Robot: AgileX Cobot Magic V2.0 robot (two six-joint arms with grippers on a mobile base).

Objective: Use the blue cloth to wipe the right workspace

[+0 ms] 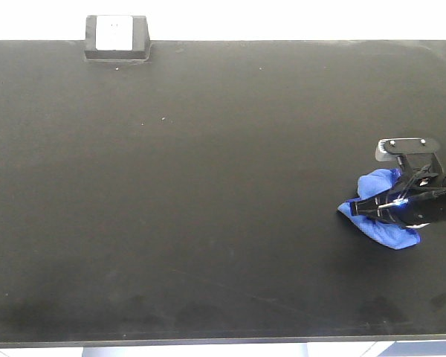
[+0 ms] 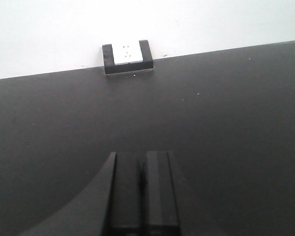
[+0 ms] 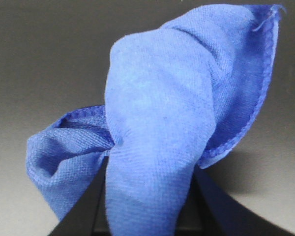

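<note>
Your right pincer (image 1: 392, 206) is already clamped on the blue cloth (image 1: 379, 216) at the far right side of the tabletop (image 1: 208, 186), so nearly all of the bare black surface lies to the cloth's left, toward the outlet box (image 1: 117, 37) on the far edge, left of centre. Judge the wipe as a sweep leftward across that expanse. The cloth's long axis runs diagonally, one lobe up toward the arm, the other down toward the near edge. The right arm is the one that matters; your left pincer (image 2: 142, 191) hovers with its jaws pressed together, holding nothing. In the right wrist view the cloth (image 3: 177, 113) is bright blue, bunched into soft folds, with a darker stitched hem
</note>
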